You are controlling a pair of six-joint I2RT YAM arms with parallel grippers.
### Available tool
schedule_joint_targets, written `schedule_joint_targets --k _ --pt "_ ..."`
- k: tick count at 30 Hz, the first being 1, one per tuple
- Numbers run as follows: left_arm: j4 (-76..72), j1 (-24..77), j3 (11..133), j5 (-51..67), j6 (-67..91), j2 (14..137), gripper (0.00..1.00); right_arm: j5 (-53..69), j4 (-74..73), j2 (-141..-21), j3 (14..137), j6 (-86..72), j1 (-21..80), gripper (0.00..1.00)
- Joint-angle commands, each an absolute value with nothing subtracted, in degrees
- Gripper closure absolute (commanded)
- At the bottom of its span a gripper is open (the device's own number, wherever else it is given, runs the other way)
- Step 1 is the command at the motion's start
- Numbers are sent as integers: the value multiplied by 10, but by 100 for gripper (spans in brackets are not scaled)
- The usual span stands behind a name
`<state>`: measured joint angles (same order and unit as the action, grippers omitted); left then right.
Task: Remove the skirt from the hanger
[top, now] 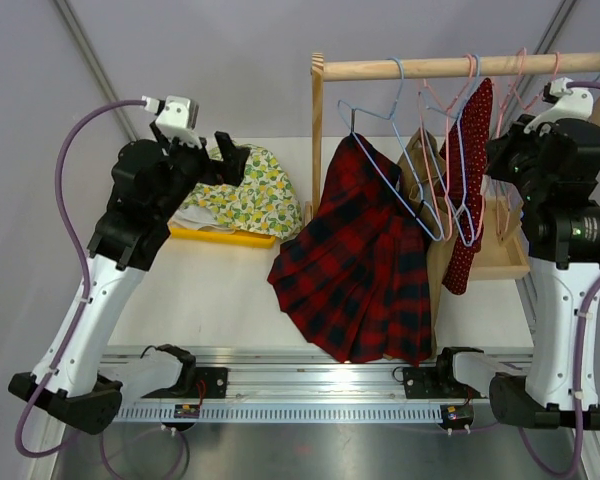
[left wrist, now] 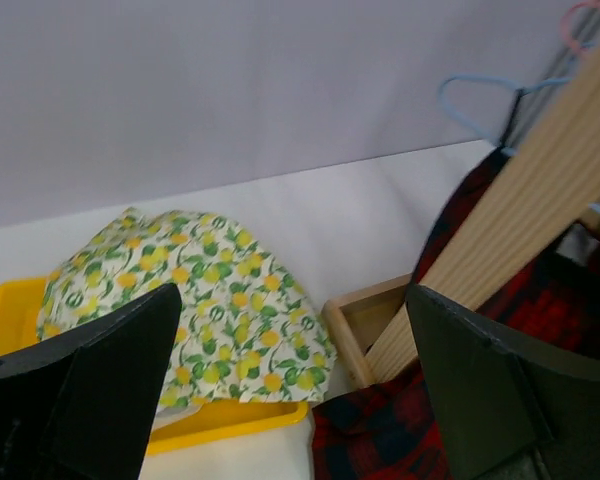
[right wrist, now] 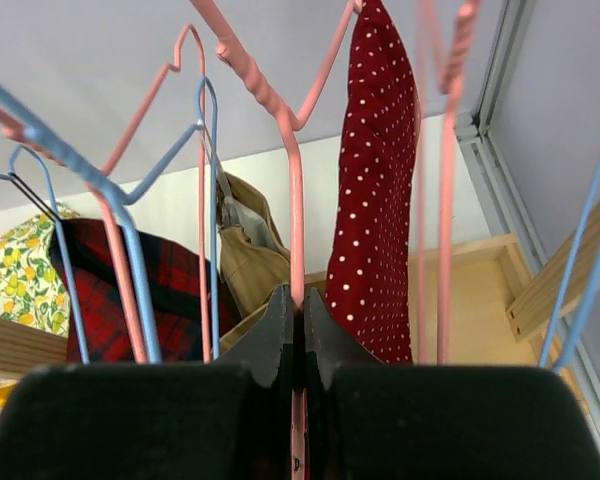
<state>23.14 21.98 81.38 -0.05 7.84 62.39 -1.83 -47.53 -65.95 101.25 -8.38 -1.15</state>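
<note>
The right gripper (right wrist: pixel 300 312) is pinched tight on the wire of a pink hanger (right wrist: pixel 296 200), beside a red dotted garment (right wrist: pixel 380 180). The left gripper (left wrist: pixel 295 330) hangs with its jaws wide apart above a lemon-print cloth (left wrist: pixel 210 300) in a yellow tray (left wrist: pixel 5 310). The skirt (top: pixel 355 260) hangs on the blue hanger (top: pixel 390 180) from the wooden rail (top: pixel 450 67), its hem spread on the table (top: pixel 230 290).
</note>
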Motion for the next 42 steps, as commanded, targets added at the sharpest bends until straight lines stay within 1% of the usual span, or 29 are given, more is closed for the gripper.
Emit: schedule_joint_targets --k 1,6,9,13,15,16,23,28,34,42 --pt "239 273 907 -12 50 662 1 -48 -447 -615 1068 -81 -12 100" --pt "237 343 970 -4 47 695 1 -55 -462 -580 1089 -83 -12 100" --pt "237 379 998 31 50 721 1 -56 -491 -571 1110 -90 -12 100" --pt "228 444 1026 120 52 758 1 -54 -528 -558 1129 -105 -12 100" --pt "221 472 1043 151 51 787 1 -26 -541 -543 1125 -125 -12 100" --pt "213 502 1048 170 48 796 1 -16 -544 -527 1120 -134 -11 100" --pt "174 639 1121 235 40 881 1 44 -561 -442 1084 -175 -12 100" --pt "136 686 1150 266 56 919 1 35 -572 -402 1082 -181 -11 100" --pt "127 728 1192 307 69 963 1 3 -578 -377 1093 -179 -3 100" --pt "105 759 1182 318 76 999 1 3 -590 -373 1125 -183 19 100"
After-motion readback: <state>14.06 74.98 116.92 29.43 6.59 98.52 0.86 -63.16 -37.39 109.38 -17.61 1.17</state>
